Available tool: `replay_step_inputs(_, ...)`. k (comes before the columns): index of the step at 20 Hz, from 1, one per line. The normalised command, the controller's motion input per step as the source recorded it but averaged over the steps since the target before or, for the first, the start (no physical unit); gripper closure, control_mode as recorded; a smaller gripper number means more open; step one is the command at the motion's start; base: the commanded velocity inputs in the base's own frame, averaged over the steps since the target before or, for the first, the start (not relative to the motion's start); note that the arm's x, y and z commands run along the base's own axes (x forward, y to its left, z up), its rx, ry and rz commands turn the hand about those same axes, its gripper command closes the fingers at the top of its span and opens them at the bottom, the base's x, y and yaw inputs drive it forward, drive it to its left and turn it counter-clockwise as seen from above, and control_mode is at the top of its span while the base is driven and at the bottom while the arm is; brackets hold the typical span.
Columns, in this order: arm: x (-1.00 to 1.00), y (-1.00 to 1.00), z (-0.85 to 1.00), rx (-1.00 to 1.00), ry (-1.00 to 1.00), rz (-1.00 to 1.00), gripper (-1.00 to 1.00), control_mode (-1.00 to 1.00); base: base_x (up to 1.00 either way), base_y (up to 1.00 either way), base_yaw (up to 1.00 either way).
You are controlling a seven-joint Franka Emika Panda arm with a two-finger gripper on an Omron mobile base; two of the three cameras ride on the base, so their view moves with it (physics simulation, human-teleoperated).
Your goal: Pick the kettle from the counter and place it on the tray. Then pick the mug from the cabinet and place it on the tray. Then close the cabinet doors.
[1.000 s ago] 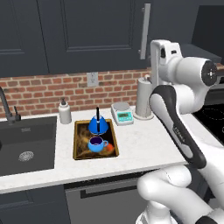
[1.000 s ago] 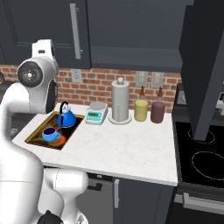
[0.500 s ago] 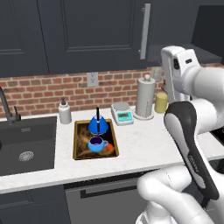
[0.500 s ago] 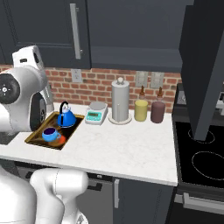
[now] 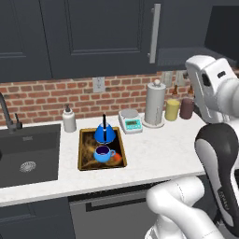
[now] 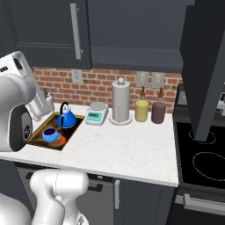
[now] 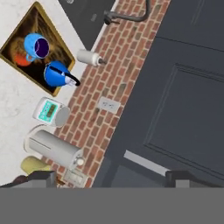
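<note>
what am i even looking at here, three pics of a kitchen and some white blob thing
The white blob is a robot arm in a simulated kitchen. Two pictures come from cameras on its base, looking over the arm from its left and its right. The third comes from a camera on its hand, tilted, so the room looks rolled sideways.

On the white marbled stone counter lies a dark rectangular tray with a golden-brown rim. On the tray stand a squat bright blue kettle with a black handle and a small bright blue mug. Beside them are a white soap bottle, a small kitchen scale, a paper towel roll and two jars.

The tool's dark fingertips show in the hand view, spread apart, holding nothing, facing a dark charcoal cabinet door.
</note>
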Motion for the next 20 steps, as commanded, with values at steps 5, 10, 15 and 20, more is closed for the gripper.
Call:
replay_step_inputs(5,-0.59,-0.21,0.08,-0.12,0.0,-0.04,-1.0,-1.0,0.0,0.0,0.0)
replay_step_inputs(10,-0.48,-0.2,0.0,-0.16,0.0,-0.13,-1.0,-1.0,0.0,0.0,0.0)
replay_step_inputs(15,-0.31,-0.32,0.0,-0.16,0.01,-0.2,-1.0,-1.0,0.0,0.0,0.0)
replay_step_inputs(20,-0.17,-0.8,0.0,0.0,0.0,-0.13,-1.0,-1.0,0.0,0.0,0.0)
